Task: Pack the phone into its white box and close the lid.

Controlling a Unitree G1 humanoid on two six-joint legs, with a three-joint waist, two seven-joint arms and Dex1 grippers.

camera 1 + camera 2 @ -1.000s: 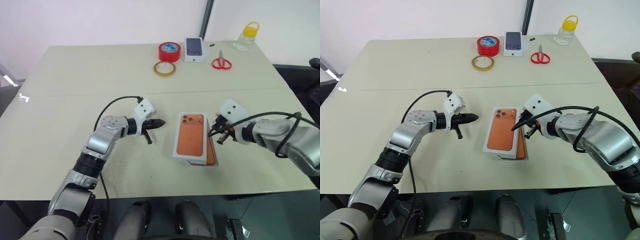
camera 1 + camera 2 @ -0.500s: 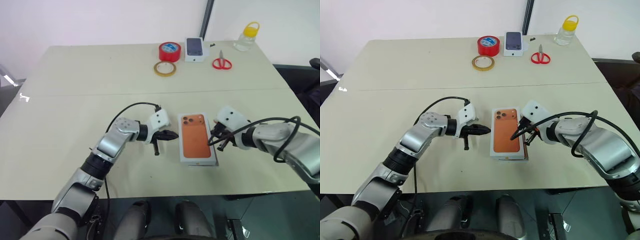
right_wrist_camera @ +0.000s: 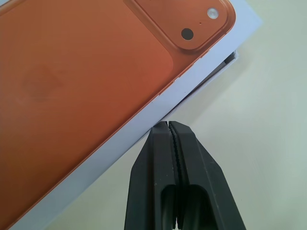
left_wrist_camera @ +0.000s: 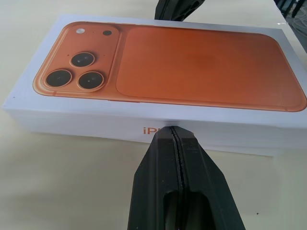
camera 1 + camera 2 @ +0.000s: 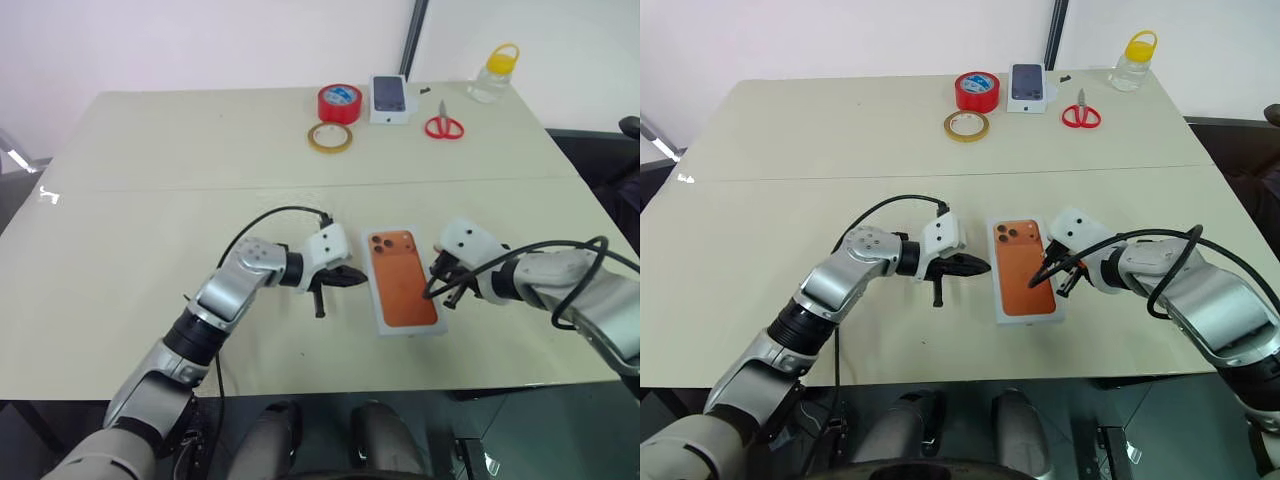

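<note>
Both grippers clamped empty | left gripper (image 4: 173, 132) apparently touching lid (image 5: 404, 290) side | right gripper (image 3: 168, 125) at opposite edge

bright, even light from above, soft short shadows on the table (image 5: 150, 200), wrist views crisp up close, slight softness at the edges.

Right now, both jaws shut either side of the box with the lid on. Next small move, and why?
Probably press the lid down a touch. It covers the white box, but that tray's corner peeks out from under it in the right wrist view, so it may not be fully seated. Left gripper and right gripper flank it with jaws shut.
</note>
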